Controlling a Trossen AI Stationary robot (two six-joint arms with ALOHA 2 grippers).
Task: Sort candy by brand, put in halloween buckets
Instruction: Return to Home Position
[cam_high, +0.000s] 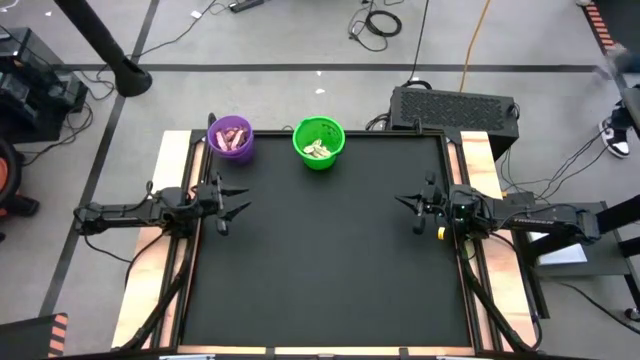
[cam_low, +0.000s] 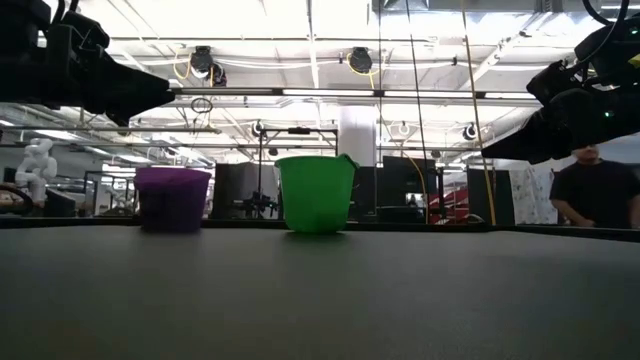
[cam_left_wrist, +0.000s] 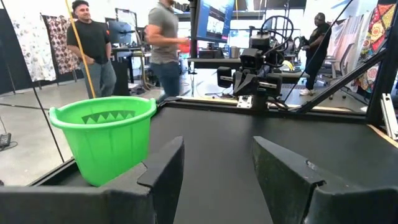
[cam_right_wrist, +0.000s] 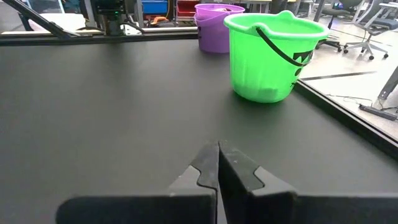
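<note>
The purple bucket (cam_high: 233, 138) stands on its base at the table's far edge, with pink-red candy (cam_high: 235, 137) inside. The green bucket (cam_high: 319, 142) stands on its base to its right, holding white-cream candy (cam_high: 318, 150). Both buckets show in the low view, the purple bucket (cam_low: 173, 198) left of the green bucket (cam_low: 316, 192). My left gripper (cam_high: 232, 203) hovers open at the table's left edge, empty. My right gripper (cam_high: 404, 206) hovers shut at the right edge, empty. In the right wrist view the fingertips (cam_right_wrist: 217, 163) meet, with the green bucket (cam_right_wrist: 272, 55) and the purple bucket (cam_right_wrist: 215, 27) beyond.
The black mat (cam_high: 320, 260) lies between both arms. A black box (cam_high: 455, 105) sits past the table's far right corner. People stand in the room beyond the table. The right arm (cam_left_wrist: 258, 70) shows across the table in the left wrist view.
</note>
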